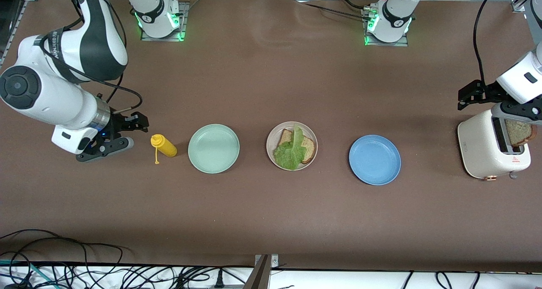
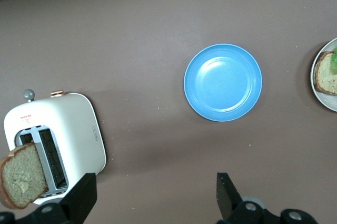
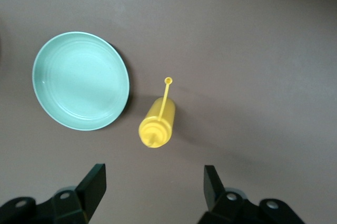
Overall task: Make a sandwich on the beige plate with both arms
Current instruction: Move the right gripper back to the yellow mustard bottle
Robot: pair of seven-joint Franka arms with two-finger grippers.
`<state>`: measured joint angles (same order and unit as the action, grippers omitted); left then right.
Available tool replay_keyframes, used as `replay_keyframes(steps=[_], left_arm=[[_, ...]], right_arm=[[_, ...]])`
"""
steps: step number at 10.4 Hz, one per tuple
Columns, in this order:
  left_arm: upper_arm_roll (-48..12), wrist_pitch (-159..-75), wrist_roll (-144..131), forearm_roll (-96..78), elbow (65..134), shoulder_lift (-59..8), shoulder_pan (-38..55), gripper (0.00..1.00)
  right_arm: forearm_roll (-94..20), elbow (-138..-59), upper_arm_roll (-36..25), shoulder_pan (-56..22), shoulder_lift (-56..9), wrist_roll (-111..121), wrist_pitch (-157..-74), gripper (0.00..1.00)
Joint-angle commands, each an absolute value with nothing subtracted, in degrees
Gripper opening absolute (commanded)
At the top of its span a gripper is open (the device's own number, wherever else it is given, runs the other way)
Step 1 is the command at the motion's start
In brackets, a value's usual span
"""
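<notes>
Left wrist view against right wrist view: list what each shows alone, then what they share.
Only the left wrist view: the toaster with a bread slice sticking out, the blue plate, the beige plate's edge, the open left gripper. Only the right: the green plate, the yellow bottle, the open right gripper. Shared: the brown table.

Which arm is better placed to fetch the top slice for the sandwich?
Left. The left gripper hangs open beside the toaster, where a bread slice sticks up. The right gripper, also open, is by the yellow bottle.
</notes>
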<state>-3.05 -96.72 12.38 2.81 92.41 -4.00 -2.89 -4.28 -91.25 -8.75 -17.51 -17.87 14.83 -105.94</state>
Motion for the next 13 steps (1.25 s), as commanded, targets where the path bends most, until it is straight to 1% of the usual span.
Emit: replay_keyframes(steps=[1,2,3,4,6,8,11,13], left_arm=[[-3.08,-95.71,12.39,1.76,90.97,-4.31,-3.16,1.00],[-3.08,-95.71,12.39,1.67,90.97,-4.22,-3.16,1.00],[-3.08,-95.71,12.31,1.67,90.88,-4.22,-3.25,1.00],[-3.08,-95.71,12.30,1.67,90.97,-4.22,-3.25,1.00],[-3.08,-95.71,12.30,1.67,90.97,-4.31,-3.25,1.00],[-3.16,-95.54,12.22,1.67,90.97,-4.31,-3.25,1.00],[-3.08,-95.54,12.22,1.67,90.97,-4.31,-3.25,1.00],[-3.08,-95.54,12.22,1.58,90.97,-4.31,-3.25,1.00]], right_arm=[[-4.48,-102.72,-8.26,-16.27,-11.96,24.21,-115.28,0.84],[-7.44,-104.57,-8.44,-15.04,-11.61,30.61,-117.75,0.84],[-13.65,-105.46,-8.87,-13.55,-11.60,38.07,-118.21,0.84],[-18.23,-106.16,-10.79,-13.10,-11.86,44.76,-118.04,0.84],[-23.97,-108.01,-13.61,-12.92,-12.21,56.72,-118.04,0.84],[-27.92,-108.46,-14.68,-12.31,-13.88,65.79,-118.30,0.84],[-38.19,-108.46,-15.29,-11.08,-18.62,84.31,-119.70,0.85],[-45.84,-108.46,-15.29,-9.85,-22.66,96.01,-119.53,1.00]])
